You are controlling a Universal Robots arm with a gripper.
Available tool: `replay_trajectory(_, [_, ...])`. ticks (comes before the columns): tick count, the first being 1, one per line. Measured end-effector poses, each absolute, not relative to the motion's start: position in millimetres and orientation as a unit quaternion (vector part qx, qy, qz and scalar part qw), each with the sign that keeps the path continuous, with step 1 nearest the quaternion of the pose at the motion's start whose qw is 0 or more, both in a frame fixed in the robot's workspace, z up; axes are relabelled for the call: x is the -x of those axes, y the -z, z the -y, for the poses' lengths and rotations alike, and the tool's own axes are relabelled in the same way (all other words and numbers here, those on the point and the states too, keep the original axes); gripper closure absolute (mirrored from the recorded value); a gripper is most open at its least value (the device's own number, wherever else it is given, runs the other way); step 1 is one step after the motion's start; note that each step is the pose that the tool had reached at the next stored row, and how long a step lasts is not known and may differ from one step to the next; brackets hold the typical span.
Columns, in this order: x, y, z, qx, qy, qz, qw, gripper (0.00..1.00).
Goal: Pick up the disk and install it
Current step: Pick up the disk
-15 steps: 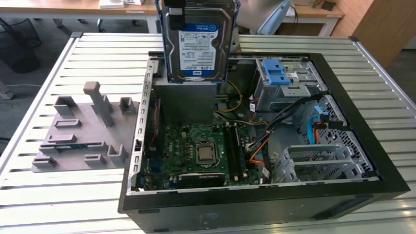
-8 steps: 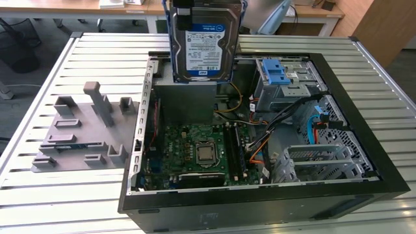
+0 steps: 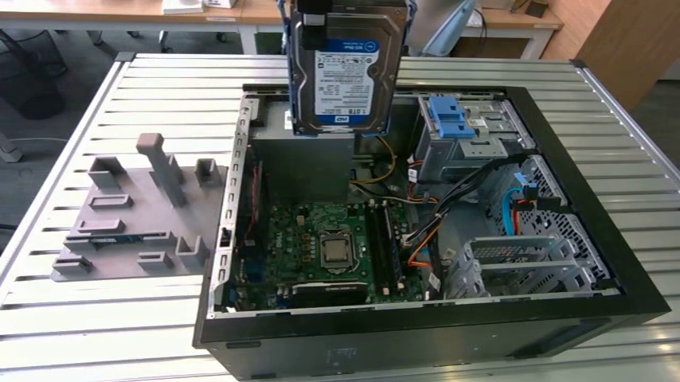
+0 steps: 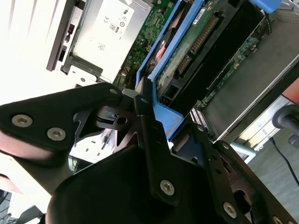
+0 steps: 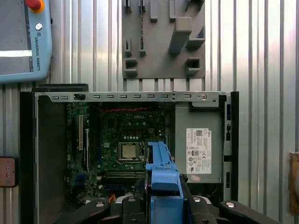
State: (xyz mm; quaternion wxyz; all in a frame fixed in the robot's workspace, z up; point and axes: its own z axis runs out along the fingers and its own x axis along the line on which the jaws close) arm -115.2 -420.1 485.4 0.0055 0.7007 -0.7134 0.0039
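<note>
The disk (image 3: 346,73) hangs upright above the back of the open computer case (image 3: 595,239), its white-and-blue label facing the exterior camera and its blue carrier frame along both edges. In the second wrist view my gripper (image 4: 148,108) is shut on the carrier's blue end (image 4: 164,116), and the disk's circuit-board side (image 4: 196,44) runs away from the fingers. In the first wrist view the blue carrier (image 5: 161,170) sticks out from between my gripper (image 5: 161,207) over the motherboard (image 5: 126,149).
Inside the case lie the motherboard (image 3: 331,243), the grey power-supply box (image 5: 198,144) and a metal drive cage with blue latches (image 3: 463,123). A grey fixture plate (image 3: 138,215) lies on the slatted table at the exterior view's left. A teach pendant (image 5: 22,42) rests beside the case.
</note>
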Motion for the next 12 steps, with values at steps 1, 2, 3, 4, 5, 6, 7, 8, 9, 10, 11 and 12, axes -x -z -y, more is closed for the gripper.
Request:
replay_trajectory(1, [114.6, -485.2, 420.1, -0.700, -0.004, 0.714, 0.006, 0.64])
replay_trajectory(2, [114.1, -485.1, 420.1, -0.699, -0.004, 0.715, 0.006, 0.64])
replay_trajectory(3, [113.7, -484.9, 420.1, -0.698, -0.004, 0.717, 0.006, 0.64])
replay_trajectory(4, [113.2, -484.6, 420.1, -0.696, -0.004, 0.718, 0.006, 0.64])
replay_trajectory(5, [112.7, -484.4, 420.1, -0.695, -0.004, 0.719, 0.006, 0.64])
replay_trajectory(6, [112.1, -484.2, 420.1, -0.694, -0.004, 0.720, 0.006, 0.64])
replay_trajectory(7, [111.4, -484.0, 420.1, -0.694, -0.004, 0.720, 0.006, 0.64])
replay_trajectory(8, [110.6, -483.8, 420.1, -0.693, -0.004, 0.721, 0.006, 0.64])
replay_trajectory(9, [109.8, -483.7, 420.2, -0.693, -0.004, 0.721, 0.006, 0.64])
replay_trajectory(10, [109.2, -483.6, 420.4, -0.693, -0.004, 0.721, 0.006, 0.64])
replay_trajectory(11, [108.7, -483.5, 420.7, -0.693, -0.004, 0.721, 0.006, 0.64])
replay_trajectory(12, [108.5, -483.5, 421.2, -0.693, -0.004, 0.721, 0.006, 0.64])
